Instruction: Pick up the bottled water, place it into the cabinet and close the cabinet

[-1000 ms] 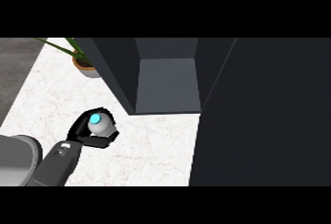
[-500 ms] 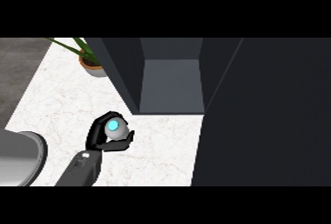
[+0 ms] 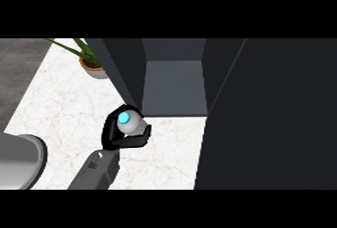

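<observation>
The bottled water [image 3: 134,126] is a pale grey bottle seen from above, with a cyan cap [image 3: 124,117]. My left hand [image 3: 116,137] is shut on it, black fingers curling round its left and near sides. It is held over the white marble counter [image 3: 63,107], just in front of the near left corner of the open cabinet [image 3: 174,87]. The cabinet's grey inside floor shows, with nothing on it. Its dark door [image 3: 270,116] stands open at the right and fills that side of the view. My right hand does not show.
A potted plant [image 3: 92,67] stands at the back left, beside the cabinet's left wall [image 3: 121,67]. A large grey rounded object [image 3: 20,160] sits at the lower left edge, close to my forearm [image 3: 95,171].
My left hand has carried the bottle to the right and farther from me, up to the cabinet's opening. The whole scene has shifted slightly in the view.
</observation>
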Controlling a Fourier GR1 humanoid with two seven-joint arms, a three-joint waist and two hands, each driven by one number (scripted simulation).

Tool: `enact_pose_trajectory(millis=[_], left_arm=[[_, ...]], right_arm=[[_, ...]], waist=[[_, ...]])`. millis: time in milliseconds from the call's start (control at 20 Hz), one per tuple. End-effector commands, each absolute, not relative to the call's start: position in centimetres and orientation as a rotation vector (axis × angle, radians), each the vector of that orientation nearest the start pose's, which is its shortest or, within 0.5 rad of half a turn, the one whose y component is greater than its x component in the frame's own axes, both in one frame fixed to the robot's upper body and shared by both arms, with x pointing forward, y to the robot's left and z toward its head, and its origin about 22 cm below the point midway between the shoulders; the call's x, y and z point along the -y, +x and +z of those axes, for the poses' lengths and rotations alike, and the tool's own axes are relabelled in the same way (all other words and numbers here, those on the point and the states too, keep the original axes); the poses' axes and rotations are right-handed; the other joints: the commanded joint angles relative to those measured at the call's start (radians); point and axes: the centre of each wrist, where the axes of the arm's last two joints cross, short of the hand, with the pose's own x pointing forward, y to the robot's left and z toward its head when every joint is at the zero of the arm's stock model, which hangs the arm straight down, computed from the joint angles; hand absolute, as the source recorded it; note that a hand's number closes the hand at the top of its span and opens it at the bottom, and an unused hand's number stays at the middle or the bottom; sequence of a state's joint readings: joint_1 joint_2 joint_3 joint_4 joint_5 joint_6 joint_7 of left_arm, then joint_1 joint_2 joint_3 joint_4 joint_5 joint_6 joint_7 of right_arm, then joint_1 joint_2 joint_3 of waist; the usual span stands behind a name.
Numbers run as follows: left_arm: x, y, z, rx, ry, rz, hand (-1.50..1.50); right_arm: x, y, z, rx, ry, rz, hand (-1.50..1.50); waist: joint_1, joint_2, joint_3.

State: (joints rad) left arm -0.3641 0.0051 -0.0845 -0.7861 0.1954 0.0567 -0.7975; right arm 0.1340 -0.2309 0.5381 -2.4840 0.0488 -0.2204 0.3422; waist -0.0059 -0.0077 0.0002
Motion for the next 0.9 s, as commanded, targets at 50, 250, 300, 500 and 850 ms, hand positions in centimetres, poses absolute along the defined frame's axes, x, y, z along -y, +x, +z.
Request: enact_pose_trajectory(millis=[50, 250, 300, 500, 850], left_arm=[[-13.7, 31.2, -4.2, 1.869, -0.221, 0.085, 1.50], [-11.3, 30.4, -1.8, 1.861, -0.197, 0.072, 1.50], [-10.8, 30.4, -0.1, 1.860, -0.233, 0.065, 1.50], [-10.0, 31.3, -0.4, 1.896, -0.161, 0.065, 1.50], [-8.5, 35.0, 1.5, 1.829, -0.071, 0.035, 1.50]], right_arm=[[18.4, 9.9, 18.2, 1.966, 0.257, 0.245, -1.50], [18.6, 9.6, 18.5, 1.983, 0.264, 0.232, -1.50], [17.0, 11.1, 18.1, 1.987, 0.249, 0.204, -1.50], [18.5, 9.0, 17.8, 1.965, 0.240, 0.220, -1.50], [19.3, 9.2, 18.4, 1.978, 0.262, 0.224, -1.50]], waist=[[-0.008, 0.000, 0.000], [-0.008, 0.002, 0.000], [0.004, 0.002, -0.001], [-0.009, 0.005, 0.000], [-0.020, 0.010, 0.000]])
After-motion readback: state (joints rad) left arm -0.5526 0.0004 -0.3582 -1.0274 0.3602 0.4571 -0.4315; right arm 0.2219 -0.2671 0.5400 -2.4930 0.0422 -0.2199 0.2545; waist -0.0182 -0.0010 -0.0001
